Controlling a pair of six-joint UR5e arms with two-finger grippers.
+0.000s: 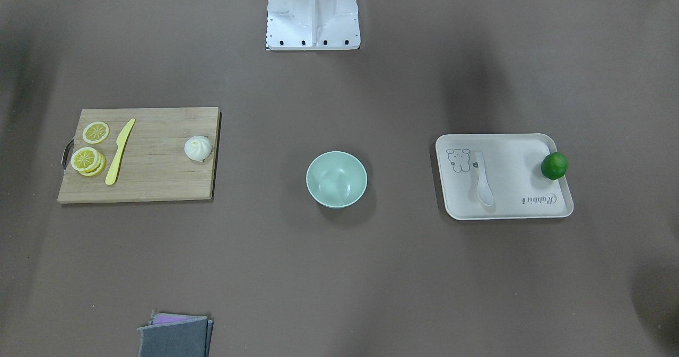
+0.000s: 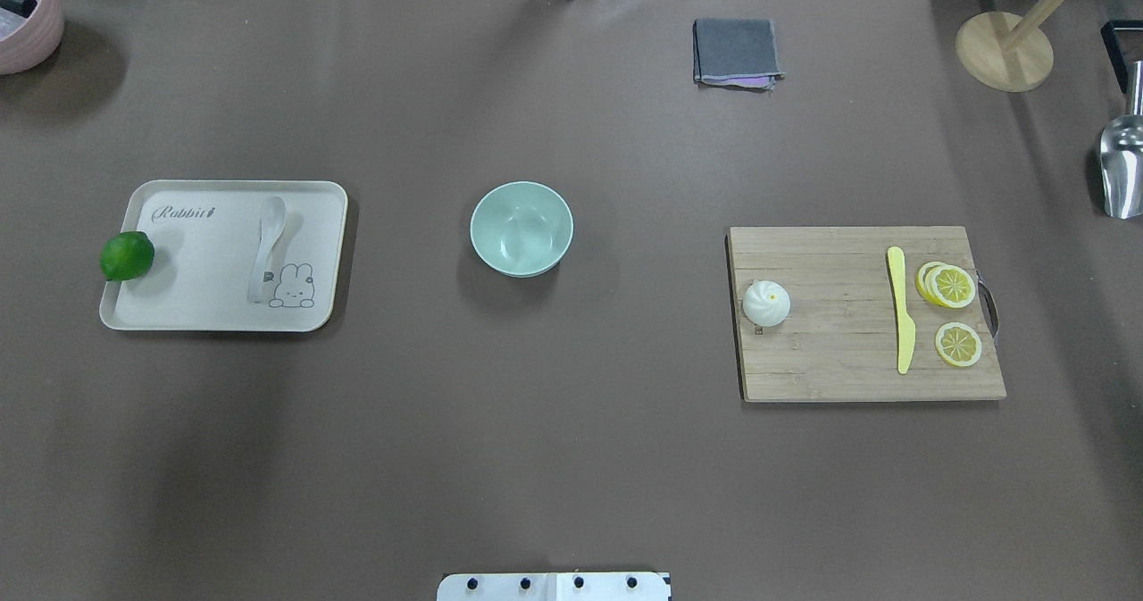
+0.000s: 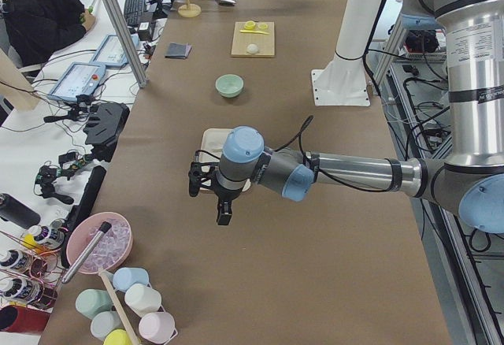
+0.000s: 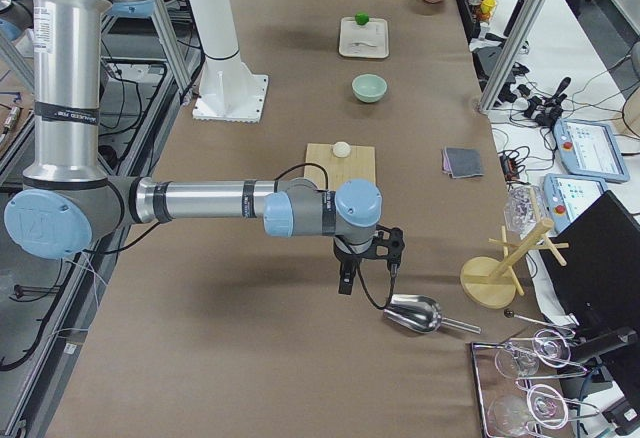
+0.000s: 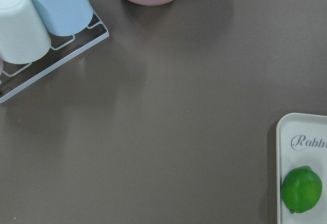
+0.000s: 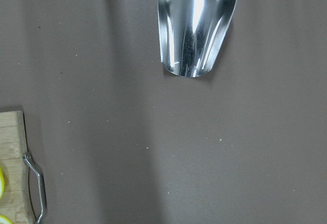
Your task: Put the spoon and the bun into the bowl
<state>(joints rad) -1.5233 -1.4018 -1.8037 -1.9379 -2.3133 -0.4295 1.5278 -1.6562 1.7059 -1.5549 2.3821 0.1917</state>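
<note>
The bowl (image 2: 521,228) sits in the middle; the spoon (image 2: 266,246) lies flat on a tray (image 2: 179,297) well off to the bowl's left; the bun (image 2: 766,303) sits on a wooden board (image 2: 848,360) to the bowl's right, at the end nearest the bowl. The left gripper (image 3: 211,197) hangs far from the bowl, out past the tray; the right gripper (image 4: 368,258) hangs far past the board; both are spread wide.

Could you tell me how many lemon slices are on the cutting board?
3 visible on the cutting board: a single slice lies alone; beside it a top slice overlaps a lower slice. More may hide beneath.
</note>
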